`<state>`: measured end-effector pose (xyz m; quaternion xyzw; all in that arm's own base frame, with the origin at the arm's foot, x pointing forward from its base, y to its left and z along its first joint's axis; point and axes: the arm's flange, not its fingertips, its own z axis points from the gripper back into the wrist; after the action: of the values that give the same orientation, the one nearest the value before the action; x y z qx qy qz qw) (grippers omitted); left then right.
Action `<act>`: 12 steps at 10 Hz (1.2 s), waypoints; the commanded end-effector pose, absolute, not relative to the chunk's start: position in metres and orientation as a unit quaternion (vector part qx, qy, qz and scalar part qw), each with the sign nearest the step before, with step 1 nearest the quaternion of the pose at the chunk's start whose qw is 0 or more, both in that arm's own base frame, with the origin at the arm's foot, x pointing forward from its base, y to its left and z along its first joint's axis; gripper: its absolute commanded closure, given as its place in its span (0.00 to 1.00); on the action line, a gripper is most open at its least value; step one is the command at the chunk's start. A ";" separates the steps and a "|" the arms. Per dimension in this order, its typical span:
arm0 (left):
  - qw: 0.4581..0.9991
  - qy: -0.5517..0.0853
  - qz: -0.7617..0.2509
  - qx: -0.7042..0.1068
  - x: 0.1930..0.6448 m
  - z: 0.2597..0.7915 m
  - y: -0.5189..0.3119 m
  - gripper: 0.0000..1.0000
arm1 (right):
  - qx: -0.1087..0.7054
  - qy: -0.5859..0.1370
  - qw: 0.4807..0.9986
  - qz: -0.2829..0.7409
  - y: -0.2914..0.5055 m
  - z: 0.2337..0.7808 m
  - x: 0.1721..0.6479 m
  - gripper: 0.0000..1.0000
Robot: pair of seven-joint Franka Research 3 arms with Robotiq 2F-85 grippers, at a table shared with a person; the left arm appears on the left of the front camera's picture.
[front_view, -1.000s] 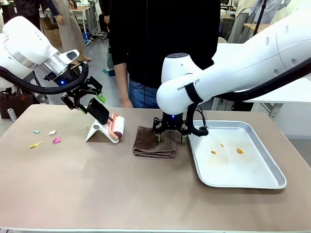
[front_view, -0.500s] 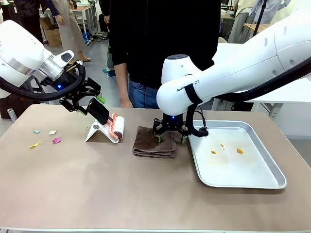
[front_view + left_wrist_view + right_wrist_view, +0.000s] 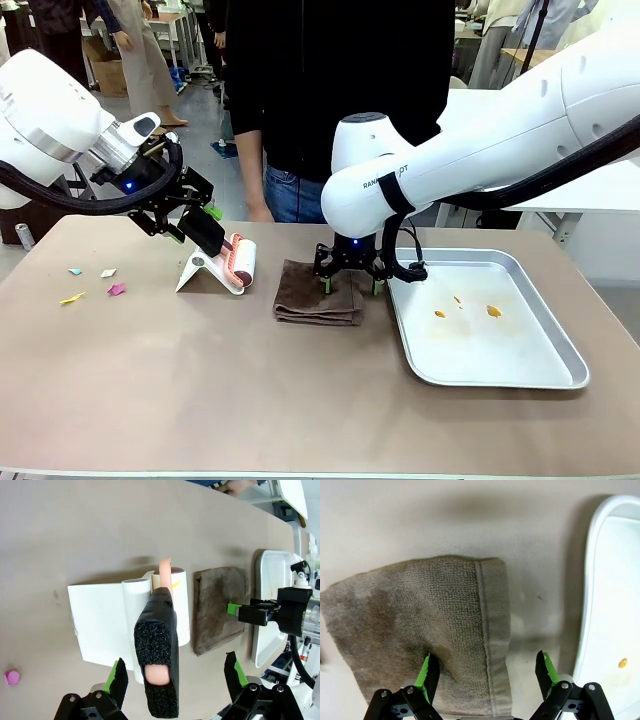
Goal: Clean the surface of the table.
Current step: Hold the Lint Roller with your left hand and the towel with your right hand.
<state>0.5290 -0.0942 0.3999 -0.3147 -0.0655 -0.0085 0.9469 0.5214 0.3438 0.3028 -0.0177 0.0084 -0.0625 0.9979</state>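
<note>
- Front view: the left gripper (image 3: 188, 222) was re-angled slightly within the last second, jaws spread wide around the lint roller handle (image 3: 205, 232), seemingly not yet gripped.
- The right gripper (image 3: 351, 285) was kept open astride the towel (image 3: 312, 297) edge.
- The table (image 3: 200, 390), spread beneath both arms, was judged still uncleaned: paper scraps (image 3: 96, 283) remained at its left.
</note>
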 end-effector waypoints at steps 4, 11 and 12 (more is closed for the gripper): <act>0.940 -0.077 -0.001 -0.332 0.536 0.398 -0.092 0.60 | -0.023 0.020 0.996 -0.084 0.348 0.303 0.526 0.44; 0.940 -0.085 0.005 -0.329 0.540 0.399 -0.087 1.00 | -0.018 0.034 0.996 -0.081 0.347 0.303 0.528 1.00; 0.940 -0.086 0.004 -0.329 0.540 0.399 -0.086 1.00 | -0.017 0.036 0.996 -0.080 0.347 0.302 0.528 1.00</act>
<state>0.5390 -0.0880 0.3991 -0.3199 -0.0738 0.0056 0.9445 0.5271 0.3483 0.3087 -0.0111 0.0211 -0.0730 0.9970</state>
